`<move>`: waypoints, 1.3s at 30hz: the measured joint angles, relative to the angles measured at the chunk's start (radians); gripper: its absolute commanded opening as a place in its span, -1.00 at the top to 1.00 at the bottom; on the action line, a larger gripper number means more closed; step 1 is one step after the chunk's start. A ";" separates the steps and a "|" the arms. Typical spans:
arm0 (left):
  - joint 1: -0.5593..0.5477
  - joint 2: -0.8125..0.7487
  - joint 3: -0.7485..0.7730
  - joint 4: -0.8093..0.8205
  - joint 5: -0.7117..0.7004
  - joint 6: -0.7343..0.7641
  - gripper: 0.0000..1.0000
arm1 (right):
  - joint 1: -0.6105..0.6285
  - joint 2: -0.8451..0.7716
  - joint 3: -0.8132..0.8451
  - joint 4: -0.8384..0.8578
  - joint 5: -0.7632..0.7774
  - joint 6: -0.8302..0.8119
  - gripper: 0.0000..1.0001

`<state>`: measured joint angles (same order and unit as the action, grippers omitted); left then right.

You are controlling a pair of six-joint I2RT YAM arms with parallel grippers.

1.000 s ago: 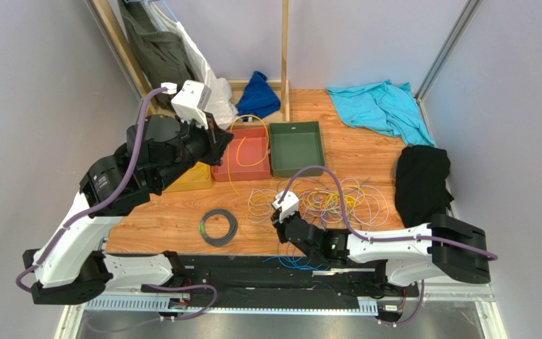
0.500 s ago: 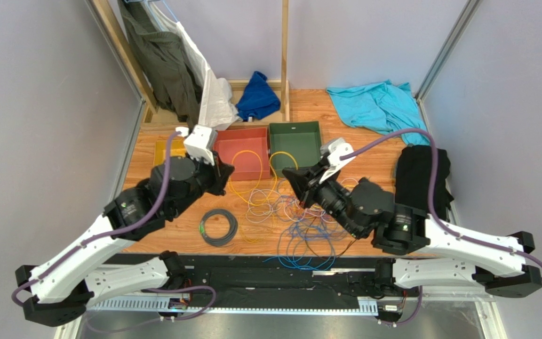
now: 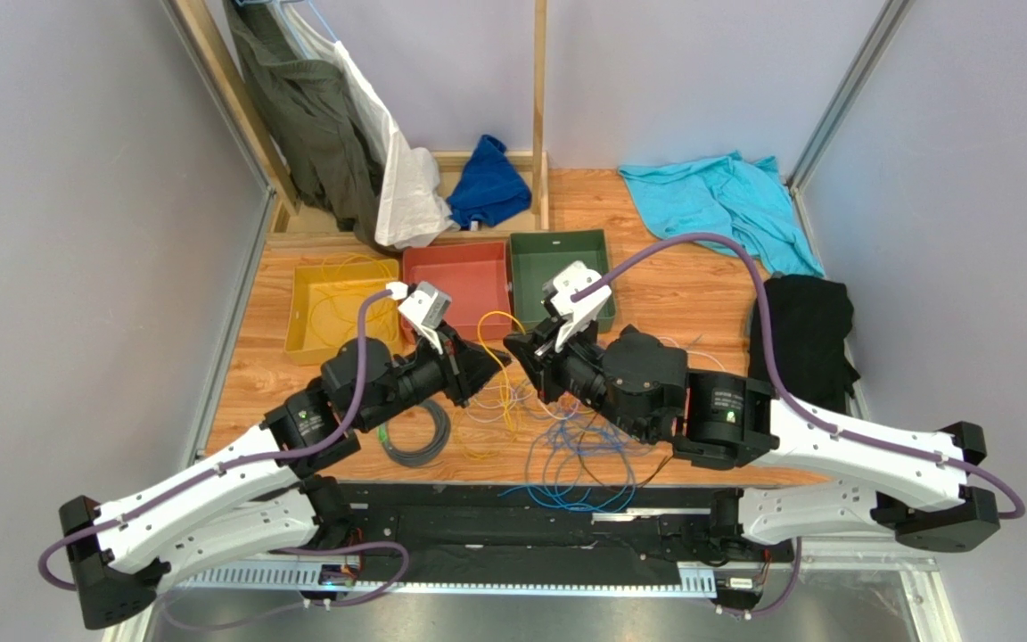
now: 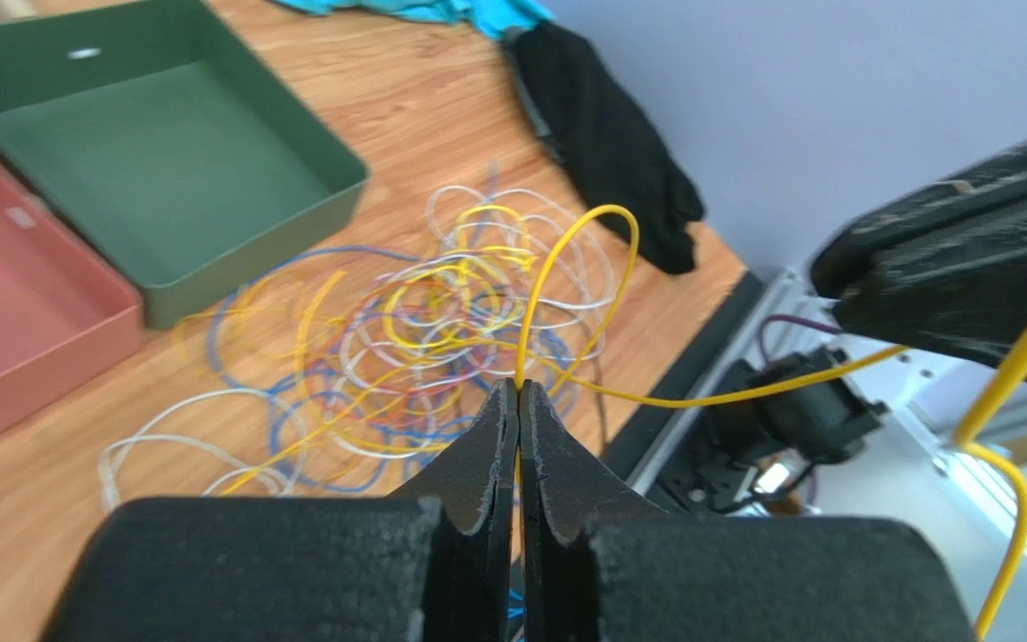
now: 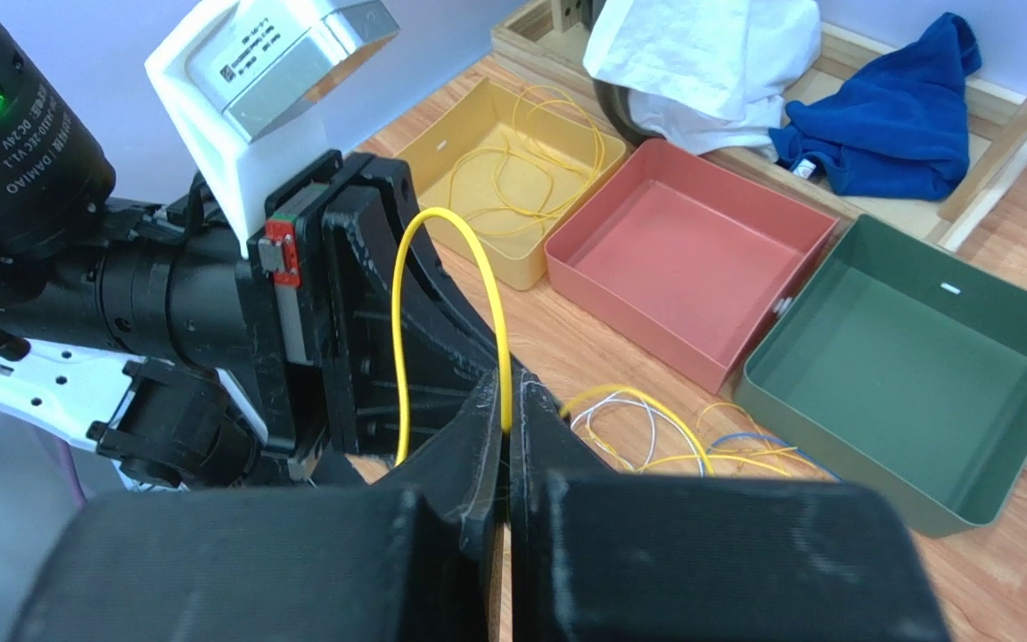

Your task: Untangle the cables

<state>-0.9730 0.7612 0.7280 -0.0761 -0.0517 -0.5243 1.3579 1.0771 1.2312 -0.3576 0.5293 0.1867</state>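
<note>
A tangle of yellow, blue and white-grey cables lies on the wooden table in front of the trays; it also shows in the left wrist view. My left gripper is shut on a yellow cable that loops up from its tips. My right gripper faces it closely, shut on a yellow cable loop at its tips. A grey coil with a green tag lies partly under the left arm.
A yellow tray holding yellow cable, a red tray and a green tray stand behind the grippers. A black cloth, a teal cloth and a blue cloth lie right and back. Wooden posts stand at the back.
My left arm came down from over the trays to the table's middle. My right arm rose from the front edge. Both grippers now are close together, the right one higher.
</note>
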 measured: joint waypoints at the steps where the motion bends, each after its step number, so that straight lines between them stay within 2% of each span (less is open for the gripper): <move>1: 0.000 -0.005 -0.017 0.027 0.021 -0.006 0.90 | 0.000 0.007 0.002 -0.001 -0.005 0.001 1.00; 6: -0.001 -0.077 -0.117 0.121 0.077 -0.031 0.88 | -0.025 0.016 0.002 -0.003 -0.012 0.012 1.00; 11: -0.001 -0.156 -0.164 0.146 0.094 -0.035 0.71 | -0.084 0.020 0.002 0.001 -0.050 0.037 1.00; 21: -0.001 -0.083 -0.184 0.336 0.231 -0.041 0.57 | -0.138 0.114 0.074 0.012 -0.175 0.122 1.00; 27: -0.003 0.005 -0.208 0.403 0.254 -0.047 0.33 | -0.140 0.131 0.116 0.023 -0.245 0.185 1.00; 33: -0.003 0.003 -0.220 0.457 0.245 -0.040 -0.11 | -0.142 0.126 0.111 0.035 -0.291 0.257 1.00; 36: -0.003 -0.021 -0.255 0.504 0.229 -0.042 -0.05 | -0.142 0.104 0.080 0.064 -0.312 0.296 1.00; 38: -0.003 -0.030 -0.277 0.529 0.222 -0.044 0.27 | -0.142 0.084 0.051 0.083 -0.323 0.319 1.00; 39: -0.003 -0.029 -0.285 0.539 0.220 -0.044 0.59 | -0.142 0.079 0.042 0.090 -0.326 0.327 1.00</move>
<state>-0.9756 0.7322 0.4435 0.4629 0.1688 -0.5686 1.2160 1.1564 1.2728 -0.2680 0.2031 0.5133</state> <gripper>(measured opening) 0.455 0.011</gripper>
